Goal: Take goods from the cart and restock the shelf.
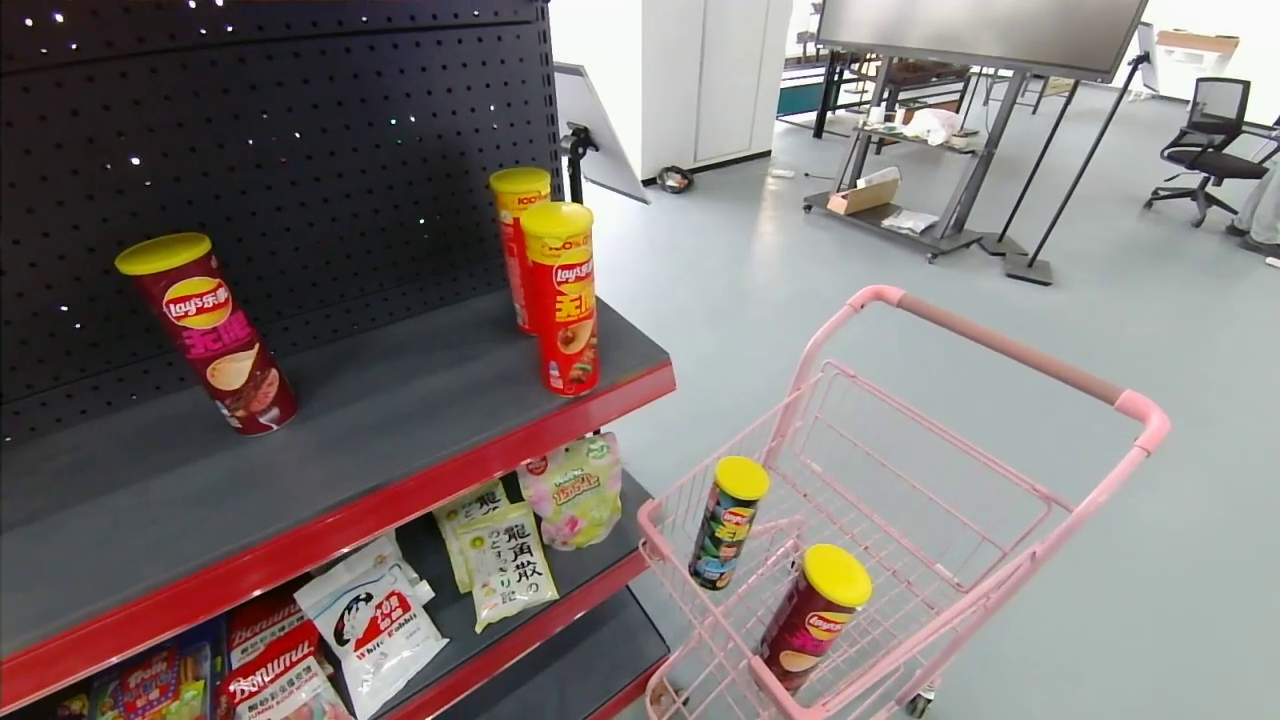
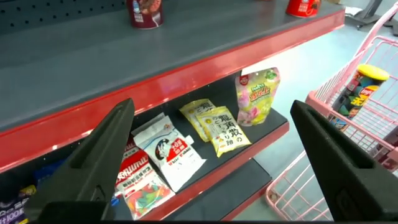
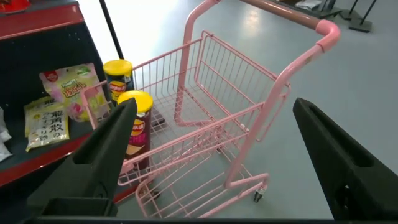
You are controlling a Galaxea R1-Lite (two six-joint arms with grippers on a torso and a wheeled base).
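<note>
The pink cart (image 1: 1000,350) stands right of the shelf and holds two yellow-lidded chip cans: a dark green one (image 1: 728,522) and a maroon one (image 1: 815,615) nearer me. On the grey upper shelf board (image 1: 400,420) stand a maroon can (image 1: 205,335) at the left and two red cans (image 1: 560,300) at the right end. My left gripper (image 2: 211,106) is open and empty in front of the shelf's red edge. Above the cart (image 3: 249,93), my right gripper (image 3: 214,102) is open and empty, with both cans (image 3: 138,127) below it to one side.
Snack bags (image 1: 505,565) lie on the lower shelf board. A black pegboard (image 1: 280,150) backs the shelf. Open grey floor lies right of the cart; a display stand (image 1: 930,120) and an office chair (image 1: 1205,150) stand far behind.
</note>
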